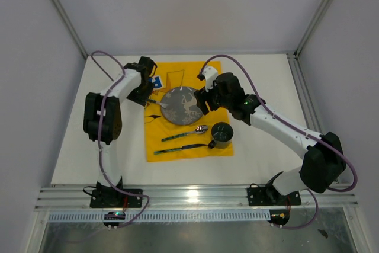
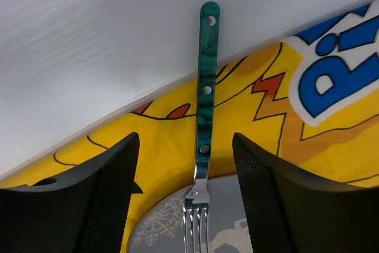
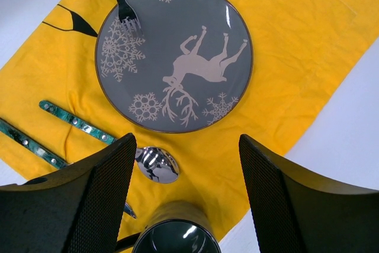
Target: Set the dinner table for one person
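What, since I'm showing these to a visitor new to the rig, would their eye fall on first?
The bright yellow cartoon-printed cloth in the middle of the matte white tabletop, with the round grey reindeer-and-snowflake plate on it. Next, the metal fork with a green marbled handle, tines resting on the plate's rim, lying between the open fingers of the left gripper.

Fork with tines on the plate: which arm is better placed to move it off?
Left, probably: the left tool, open, straddles the handle of the fork; the right tool hovers open past the opposite edge of the plate, near the spoon and cup.
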### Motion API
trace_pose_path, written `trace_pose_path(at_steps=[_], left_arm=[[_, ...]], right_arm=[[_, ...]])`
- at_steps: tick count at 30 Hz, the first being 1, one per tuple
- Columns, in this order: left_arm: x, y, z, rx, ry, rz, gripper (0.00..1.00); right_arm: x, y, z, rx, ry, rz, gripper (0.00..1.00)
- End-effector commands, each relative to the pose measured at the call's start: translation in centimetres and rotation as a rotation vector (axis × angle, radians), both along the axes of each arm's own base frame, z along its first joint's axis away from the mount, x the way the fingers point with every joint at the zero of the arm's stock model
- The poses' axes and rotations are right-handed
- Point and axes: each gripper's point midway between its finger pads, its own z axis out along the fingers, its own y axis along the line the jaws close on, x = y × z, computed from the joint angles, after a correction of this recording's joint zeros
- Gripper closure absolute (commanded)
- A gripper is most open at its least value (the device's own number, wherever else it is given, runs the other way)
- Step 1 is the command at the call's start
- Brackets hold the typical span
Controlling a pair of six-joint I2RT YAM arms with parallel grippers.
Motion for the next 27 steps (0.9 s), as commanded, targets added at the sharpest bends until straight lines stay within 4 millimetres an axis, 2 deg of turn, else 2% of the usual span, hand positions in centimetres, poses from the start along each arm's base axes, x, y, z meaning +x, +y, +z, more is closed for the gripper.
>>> trace_pose_path(at_steps=[1, 4, 5, 10, 16, 27], left_arm=[[1.5, -3.1, -0.5, -0.060, -0.040, 0.026, 0.34], [1.9, -4.6, -0.5, -0.074, -0.056, 0.028, 0.34], [2.1, -4.8, -1.0, -0.073, -0.050, 0.029, 0.34], [3.2, -5.2, -0.7, -0.065, -0.049, 0.011, 0.34], [3.7, -4.9, -0.4, -0.044, -0.061, 0.006, 0.34], [2.1, -3.1, -0.9, 0.029, 0.012, 0.033, 0.35]], right_arm=[[0.3, 0.5, 2.0, 0.050, -0.047, 0.011, 0.26], [0.3, 0.6, 1.8, 0.047, -0.042, 0.016, 0.26], [0.3, 0.6, 1.8, 0.046, -0.040, 0.016, 0.26], [0.3, 0.7, 1.4, 0.039, -0.032, 0.020, 0.26], [0.5, 0.8, 0.8, 0.027, -0.021, 0.025, 0.26], [0.7, 0.8, -0.1, 0.005, -0.005, 0.022, 0.26]])
